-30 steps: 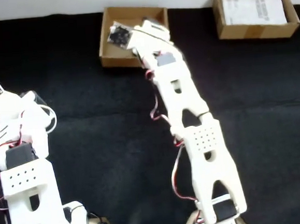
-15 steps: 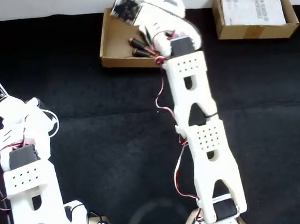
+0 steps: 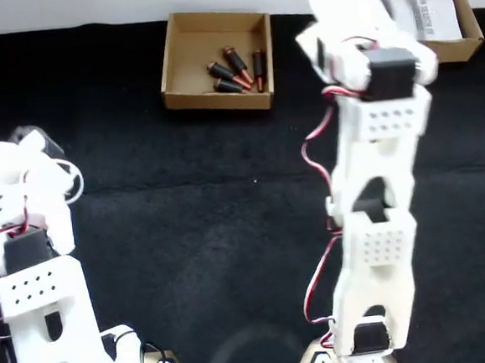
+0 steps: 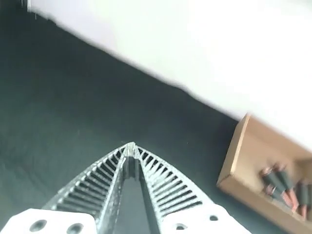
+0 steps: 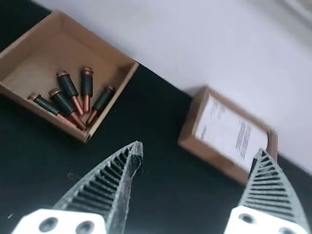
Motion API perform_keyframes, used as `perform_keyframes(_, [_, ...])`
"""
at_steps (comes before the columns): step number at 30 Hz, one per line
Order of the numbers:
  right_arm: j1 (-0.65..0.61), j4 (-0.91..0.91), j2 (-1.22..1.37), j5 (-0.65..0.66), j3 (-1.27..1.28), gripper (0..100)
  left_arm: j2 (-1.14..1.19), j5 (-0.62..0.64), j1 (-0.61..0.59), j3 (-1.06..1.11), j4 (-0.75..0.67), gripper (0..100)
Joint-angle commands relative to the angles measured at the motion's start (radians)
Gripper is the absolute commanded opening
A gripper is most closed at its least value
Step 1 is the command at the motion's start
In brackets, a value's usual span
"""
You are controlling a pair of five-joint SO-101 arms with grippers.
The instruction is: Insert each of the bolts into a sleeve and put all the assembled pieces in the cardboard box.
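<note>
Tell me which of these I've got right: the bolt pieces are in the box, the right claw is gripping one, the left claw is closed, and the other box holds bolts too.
1. The bolt pieces lie inside the cardboard box. True.
2. The right claw grips a piece. False: it is open and holds nothing.
3. The left claw is closed. True.
4. The other box holds bolts. False: it holds a sheet of paper.
</note>
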Motion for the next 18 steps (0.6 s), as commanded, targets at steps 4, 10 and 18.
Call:
perform_keyframes(4, [0.14, 0.041, -0.245, -0.206, -0.113, 32.0, -0.222, -0.023, 0.058, -0.124, 0.091, 1])
perform_keyframes(10, [0.205, 0.042, -0.417, -0.301, -0.065, 32.0, -0.532, -0.218, 0.239, -0.077, 0.21, 1])
perform_keyframes(18, [0.203, 0.041, -0.909, -0.371, 0.587, 32.0, -0.895, -0.33, 0.28, 0.17, 0.213, 1])
